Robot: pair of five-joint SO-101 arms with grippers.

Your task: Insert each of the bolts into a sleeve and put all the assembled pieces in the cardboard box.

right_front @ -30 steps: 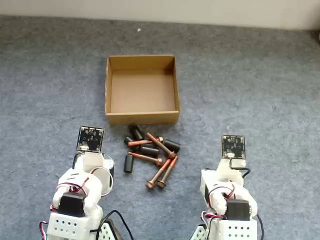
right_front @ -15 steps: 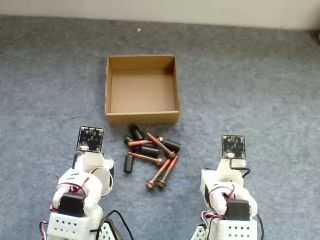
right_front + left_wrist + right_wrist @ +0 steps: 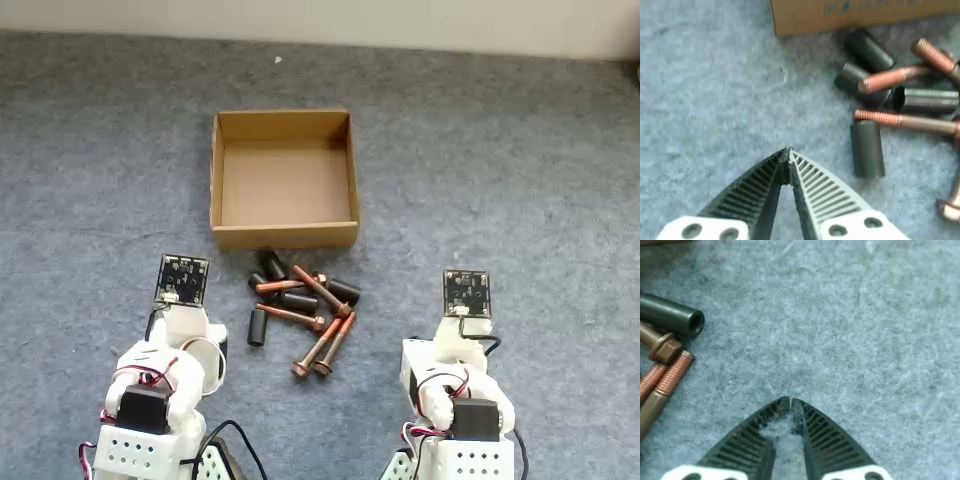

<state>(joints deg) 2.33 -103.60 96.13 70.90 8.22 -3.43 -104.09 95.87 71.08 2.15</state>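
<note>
Opening step, nothing assembled: bolts (image 3: 322, 345) and sleeves (image 3: 257, 327) lie jumbled at six o'clock of the empty box (image 3: 285, 236). The left hand (image 3: 789, 152) and right hand (image 3: 791, 402) sit clenched, holding nothing. Next, one should open over a bolt.

Grey, felt-like covering over the whole tabletop (image 3: 520, 180), its surface mottled in lighter and darker patches and, seen close in the wrist views, made of short matted fibres with a few pale loose strands lying on it. A pale, plain strip (image 3: 320, 18) runs along the far edge of the tabletop, meeting the grey covering in a nearly straight line across the high view. A small white speck (image 3: 278, 60) lies on the covering near that far edge.
</note>
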